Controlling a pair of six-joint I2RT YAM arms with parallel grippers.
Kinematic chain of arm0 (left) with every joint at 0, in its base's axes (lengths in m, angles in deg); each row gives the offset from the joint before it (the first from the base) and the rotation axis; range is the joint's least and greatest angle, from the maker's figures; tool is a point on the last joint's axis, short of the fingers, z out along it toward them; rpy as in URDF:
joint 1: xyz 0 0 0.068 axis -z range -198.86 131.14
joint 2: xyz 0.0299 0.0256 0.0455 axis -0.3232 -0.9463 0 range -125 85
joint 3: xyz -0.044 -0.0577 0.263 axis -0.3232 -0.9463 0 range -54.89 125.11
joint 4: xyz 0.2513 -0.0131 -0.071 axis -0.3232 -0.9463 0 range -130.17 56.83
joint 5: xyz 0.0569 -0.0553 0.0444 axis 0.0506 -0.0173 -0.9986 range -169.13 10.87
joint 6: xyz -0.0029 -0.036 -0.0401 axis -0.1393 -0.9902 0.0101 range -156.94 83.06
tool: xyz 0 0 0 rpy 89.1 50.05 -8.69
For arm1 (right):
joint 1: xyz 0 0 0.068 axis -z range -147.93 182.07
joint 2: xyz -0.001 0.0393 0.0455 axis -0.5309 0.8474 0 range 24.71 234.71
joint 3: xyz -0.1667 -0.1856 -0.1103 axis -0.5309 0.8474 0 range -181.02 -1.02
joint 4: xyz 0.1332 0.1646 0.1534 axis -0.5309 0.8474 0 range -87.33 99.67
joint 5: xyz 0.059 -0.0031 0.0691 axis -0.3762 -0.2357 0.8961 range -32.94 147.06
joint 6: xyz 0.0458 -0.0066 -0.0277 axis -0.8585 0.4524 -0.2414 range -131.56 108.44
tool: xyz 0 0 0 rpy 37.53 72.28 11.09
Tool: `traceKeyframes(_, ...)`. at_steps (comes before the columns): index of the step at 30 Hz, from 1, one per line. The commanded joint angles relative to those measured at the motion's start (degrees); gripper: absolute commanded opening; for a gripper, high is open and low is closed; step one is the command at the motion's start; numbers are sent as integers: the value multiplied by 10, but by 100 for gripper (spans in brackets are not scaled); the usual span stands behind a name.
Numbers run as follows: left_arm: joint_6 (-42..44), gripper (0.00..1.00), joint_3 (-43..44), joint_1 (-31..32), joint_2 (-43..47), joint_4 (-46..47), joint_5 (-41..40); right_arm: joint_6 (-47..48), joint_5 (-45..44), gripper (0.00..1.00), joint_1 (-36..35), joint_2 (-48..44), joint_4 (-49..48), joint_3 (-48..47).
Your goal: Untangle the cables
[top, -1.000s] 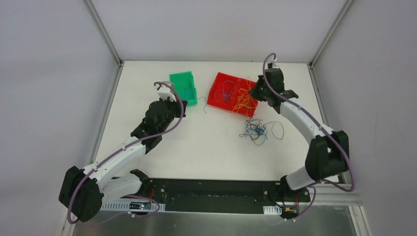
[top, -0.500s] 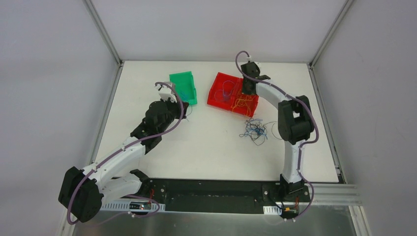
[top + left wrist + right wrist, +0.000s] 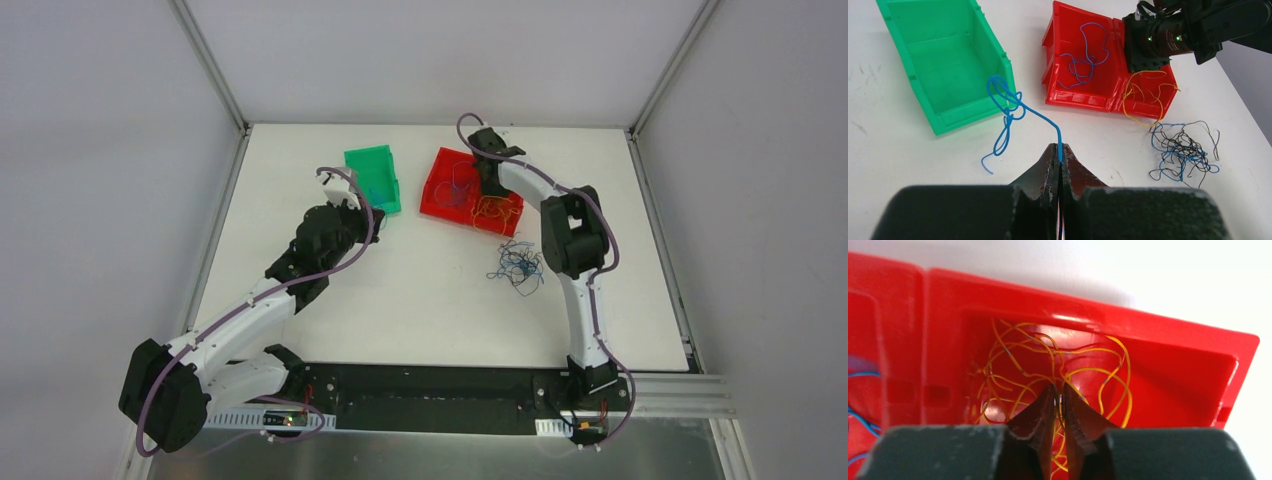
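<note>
- Sorting by colour looks to us like the step in hand. The right tool [image 3: 1060, 392] hangs inside the red bin [image 3: 1168, 340], over the compartment nearer the counter's right edge, where the yellow wires [image 3: 1108, 380] lie.
- Its jaws stand a sliver apart, and we cannot tell whether a yellow strand sits between them. We would open them wide and lift straight up, so no loop rides out on a finger.
- The left tool [image 3: 1060, 159] is pinched tight on 1 blue wire [image 3: 1007, 107]. The wire's looped far end hangs in the air by a corner of the green bin [image 3: 973, 114], toward the counter's near edge.
- We would raise that wire well clear before carrying it, since the loop may hook the rim and drag the bin.
- The tangle [image 3: 1183, 150] of blue and dark strands lies on the counter [image 3: 1098, 145], just to the near side of the red bin. We would draw out 1 free end at a time, slowly.
</note>
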Motion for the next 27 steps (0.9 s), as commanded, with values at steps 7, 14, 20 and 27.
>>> traceKeyframes(7, -5, 0, 20, 3, 12, 7, -10, -5, 9, 33, 0, -115, 67, -14)
traceKeyframes(14, -5, 0, 23, 3, 7, 7, -3, -5, -25, 42, 0, -144, 78, -29)
traceKeyframes(20, -10, 0, 35, 3, -4, 5, 35, -16, -5, 54, 0, -208, 65, -8)
traceKeyframes(27, -10, 0, 90, 12, -45, -34, 133, -26, 81, 87, -29, -397, -41, 169)
